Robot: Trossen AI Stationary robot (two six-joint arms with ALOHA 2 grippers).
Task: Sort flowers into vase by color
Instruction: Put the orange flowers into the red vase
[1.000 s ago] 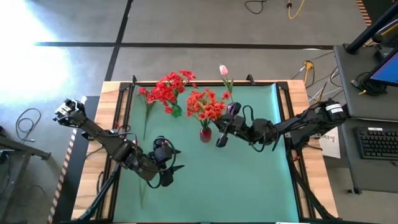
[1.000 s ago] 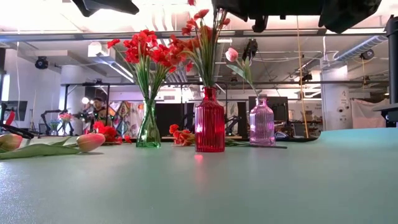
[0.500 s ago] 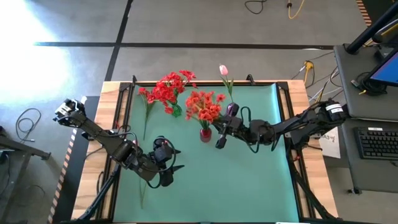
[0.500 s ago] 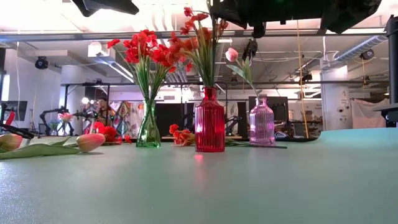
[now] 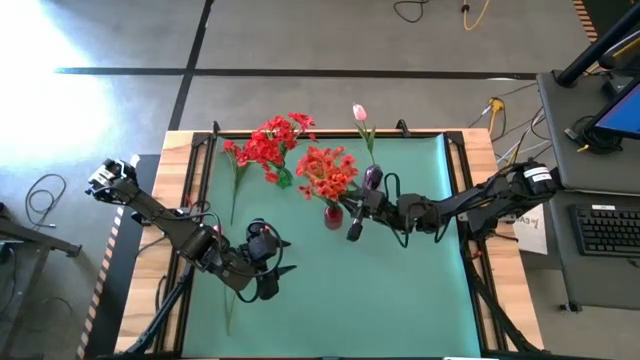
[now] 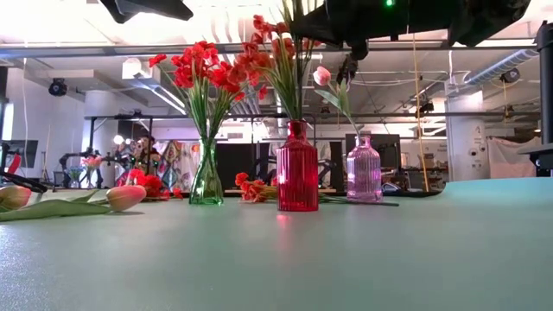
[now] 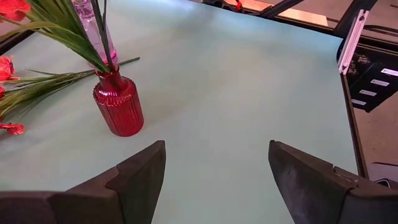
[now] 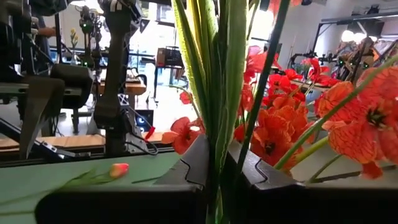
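Three glass vases stand near the far middle of the table. A red vase (image 5: pixel 331 213) (image 6: pixel 297 177) holds an orange-red flower bunch (image 5: pixel 325 172). A green vase (image 6: pixel 206 180) holds a red bunch (image 5: pixel 270 143). A pink vase (image 6: pixel 363 170) holds one pink tulip (image 5: pixel 359 113). My right gripper (image 5: pixel 352 222) (image 8: pixel 221 168) is just right of the red vase, shut on that bunch's stems. My left gripper (image 5: pixel 272 270) (image 7: pixel 214 165) hovers open over the near-left part of the mat. Loose tulips (image 6: pixel 125 197) and one red flower (image 5: pixel 233 165) lie flat on the mat at the left. My right gripper pinches the orange-red bunch's green stems (image 8: pixel 227 134) between its two fingers (image 8: pixel 193 165), below the blossoms. The fingers come in about level from the table's right, lying across the stems. The stems stand roughly upright, and their lower ends sit in the red vase's neck (image 7: pixel 111 73).
A green mat (image 5: pixel 400 290) covers the table, with open room on its near and right parts. Loose red blossoms (image 6: pixel 251 186) lie behind the vases. Wooden table edges and black frame rails border the mat. A desk with a keyboard (image 5: pixel 605 228) stands to the right.
My right gripper has moved a little down while staying shut on the stems. The orange-red blossoms have swung toward the left. In the low view the red vase has slid slightly sideways on the mat.
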